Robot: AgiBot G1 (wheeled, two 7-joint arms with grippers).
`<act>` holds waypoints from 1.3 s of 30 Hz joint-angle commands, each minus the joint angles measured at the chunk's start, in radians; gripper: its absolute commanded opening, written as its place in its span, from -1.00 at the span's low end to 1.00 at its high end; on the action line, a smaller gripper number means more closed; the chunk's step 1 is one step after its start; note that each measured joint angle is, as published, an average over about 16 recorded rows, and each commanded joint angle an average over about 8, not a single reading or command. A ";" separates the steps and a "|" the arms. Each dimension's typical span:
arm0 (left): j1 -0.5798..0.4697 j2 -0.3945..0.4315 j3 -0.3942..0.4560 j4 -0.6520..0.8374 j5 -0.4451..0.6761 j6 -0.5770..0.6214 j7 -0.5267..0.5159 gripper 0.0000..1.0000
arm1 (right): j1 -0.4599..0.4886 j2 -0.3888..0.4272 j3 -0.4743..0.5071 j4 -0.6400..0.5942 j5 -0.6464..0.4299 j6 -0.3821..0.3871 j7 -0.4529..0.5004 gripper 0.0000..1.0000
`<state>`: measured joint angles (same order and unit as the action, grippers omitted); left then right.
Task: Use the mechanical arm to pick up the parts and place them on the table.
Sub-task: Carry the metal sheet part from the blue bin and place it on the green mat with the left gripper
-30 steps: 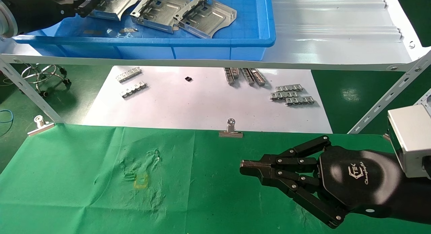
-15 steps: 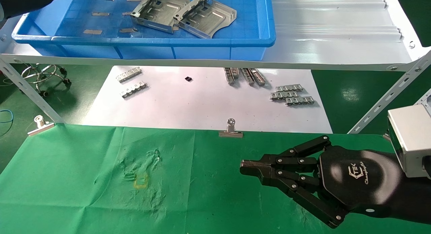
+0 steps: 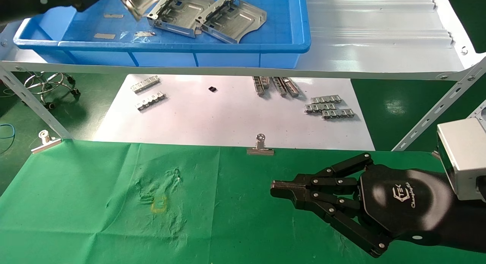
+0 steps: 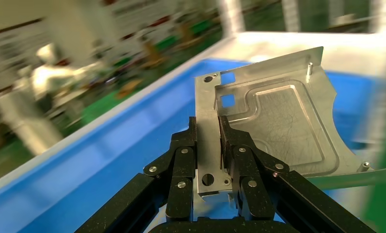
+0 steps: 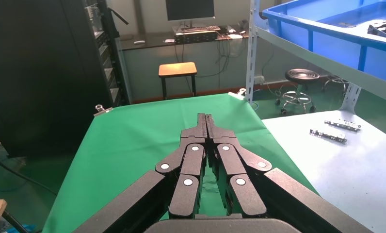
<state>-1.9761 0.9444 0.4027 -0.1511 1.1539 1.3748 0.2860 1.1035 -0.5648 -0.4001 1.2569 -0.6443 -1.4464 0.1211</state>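
Gripping a part [image 4: 278, 121], left gripper [image 4: 211, 141] seemingly above the bin [image 3: 288, 28]; right gripper [image 3: 279, 190] fingers closed, empty.

Factory workshop: steel racking [image 3: 379, 36], parts bin [image 3: 265, 43].

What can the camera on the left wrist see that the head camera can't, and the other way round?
Only the left wrist view shows the left gripper shut on the part's folded edge. Only the head view shows the green table, the two parts left in the blue bin, and the idle right gripper above the cloth. Both show the held part over that bin.
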 commanded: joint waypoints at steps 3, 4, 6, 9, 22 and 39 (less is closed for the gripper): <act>0.021 -0.036 -0.001 -0.019 -0.016 0.170 0.045 -1.00 | 0.000 0.000 0.000 0.000 0.000 0.000 0.000 -1.00; 0.027 -0.042 0.002 -0.029 -0.018 0.190 0.051 -1.00 | 0.000 0.000 0.000 0.000 0.000 0.000 0.000 -1.00; 0.044 -0.056 0.011 -0.060 -0.026 0.217 0.058 -1.00 | 0.000 0.000 0.000 0.000 0.000 0.000 0.000 -1.00; 0.081 -0.082 0.033 -0.136 -0.050 0.229 0.059 -1.00 | 0.000 0.000 0.000 0.000 0.000 0.000 0.000 -1.00; 0.319 -0.264 0.180 -0.544 -0.259 0.222 0.082 -1.00 | 0.000 0.000 0.000 0.000 0.000 0.000 0.000 -1.00; 0.454 -0.253 0.387 -0.477 -0.118 0.131 0.431 -1.00 | 0.000 0.000 0.000 0.000 0.000 0.000 0.000 -1.00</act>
<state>-1.5237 0.6910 0.7840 -0.6338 1.0258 1.5077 0.7123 1.1035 -0.5647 -0.4003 1.2569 -0.6442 -1.4464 0.1210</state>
